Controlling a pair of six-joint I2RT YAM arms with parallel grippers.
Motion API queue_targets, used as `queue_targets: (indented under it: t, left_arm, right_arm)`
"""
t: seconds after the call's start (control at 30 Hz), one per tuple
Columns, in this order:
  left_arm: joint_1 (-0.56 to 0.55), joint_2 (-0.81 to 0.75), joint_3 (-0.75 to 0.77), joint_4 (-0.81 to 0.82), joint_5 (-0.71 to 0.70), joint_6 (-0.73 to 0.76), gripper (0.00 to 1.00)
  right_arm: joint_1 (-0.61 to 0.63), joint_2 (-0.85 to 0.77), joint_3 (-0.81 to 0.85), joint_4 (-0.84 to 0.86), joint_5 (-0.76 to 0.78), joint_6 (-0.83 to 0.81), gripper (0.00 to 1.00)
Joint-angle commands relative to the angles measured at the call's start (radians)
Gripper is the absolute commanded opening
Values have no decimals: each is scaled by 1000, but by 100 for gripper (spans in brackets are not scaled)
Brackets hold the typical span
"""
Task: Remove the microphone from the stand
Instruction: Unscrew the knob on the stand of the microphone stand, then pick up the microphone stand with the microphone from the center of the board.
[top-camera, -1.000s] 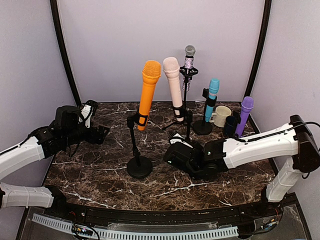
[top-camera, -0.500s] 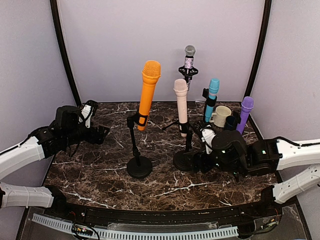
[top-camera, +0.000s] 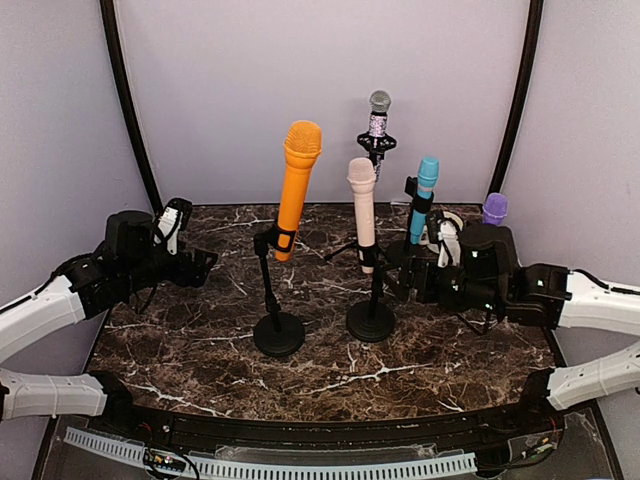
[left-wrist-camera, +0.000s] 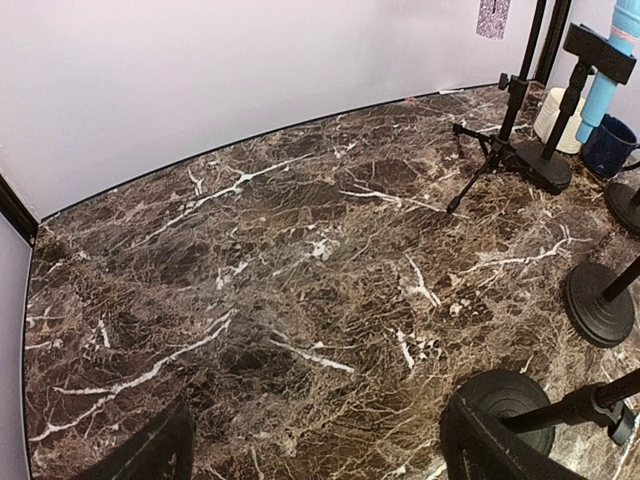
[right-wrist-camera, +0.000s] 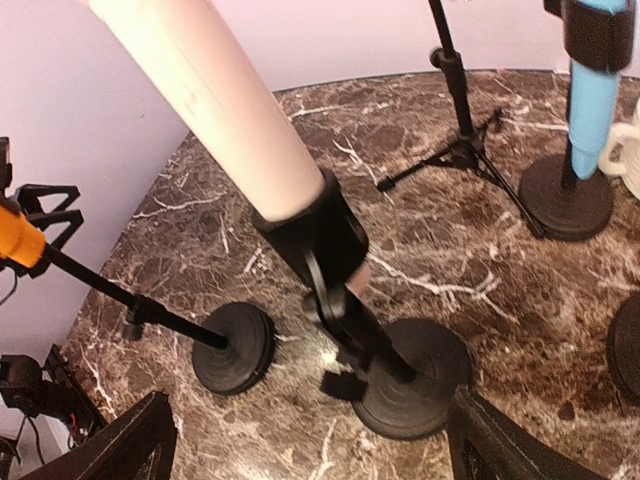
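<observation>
Several microphones stand in stands on the marble table (top-camera: 200, 340). The orange microphone (top-camera: 297, 185) is clipped to a round-based stand (top-camera: 279, 335). The pale pink microphone (top-camera: 362, 205) sits upright in the clip (right-wrist-camera: 315, 240) of its stand (top-camera: 371, 322). My right gripper (top-camera: 403, 286) is open just right of that stand, level with its pole. In the right wrist view the pink microphone (right-wrist-camera: 210, 100) and the stand base (right-wrist-camera: 410, 380) lie ahead of the open gripper (right-wrist-camera: 315, 452), untouched. My left gripper (top-camera: 197, 263) hovers open at the left, holding nothing.
A silver microphone (top-camera: 378, 115) on a tripod, a blue microphone (top-camera: 424, 195) and a purple microphone (top-camera: 494, 208) stand at the back right. A cream mug (left-wrist-camera: 555, 115) and a dark blue mug (left-wrist-camera: 610, 145) sit beside them. The wall curves close behind.
My right gripper has opened, let go of the pink microphone's stand and drawn back to the right. The stand now stands upright on its base. The left arm has barely moved.
</observation>
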Motion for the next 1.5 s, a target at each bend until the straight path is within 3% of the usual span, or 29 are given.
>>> queue_targets:
  t: [0.0, 0.27, 0.4, 0.57, 0.77, 0.93, 1.07, 1.13, 1.3, 1.47]
  left_arm:
    - [8, -54, -25, 40, 36, 12, 89]
    - [8, -91, -39, 46, 62, 18, 89]
    - [8, -82, -38, 46, 65, 17, 89]
    - [8, -78, -34, 43, 83, 22, 89]
    - [7, -112, -32, 48, 176, 34, 88]
    - [7, -140, 32, -9, 317, 14, 84]
    - [-15, -166, 95, -77, 503, -26, 79]
    - [-70, -180, 120, -108, 506, -34, 78]
    - [-348, -164, 162, -151, 379, -55, 75]
    - [-603, -117, 190, -110, 160, -77, 73]
  right_arm:
    - [-53, 110, 207, -15, -103, -76, 95]
    - [-86, 324, 433, -32, -50, -219, 94]
    - [-85, 391, 504, -11, 26, -274, 85]
    - [-86, 416, 514, 66, 40, -328, 62]
    - [-89, 381, 460, 130, -29, -392, 24]
    - [-103, 341, 404, 150, -148, -438, 7]
    - [-104, 304, 369, 153, -300, -475, 0]
    - [-104, 286, 363, 129, -364, -483, 0]
    - [-103, 215, 317, 108, -483, -462, 0]
    - [-78, 168, 267, 105, -522, -432, 0]
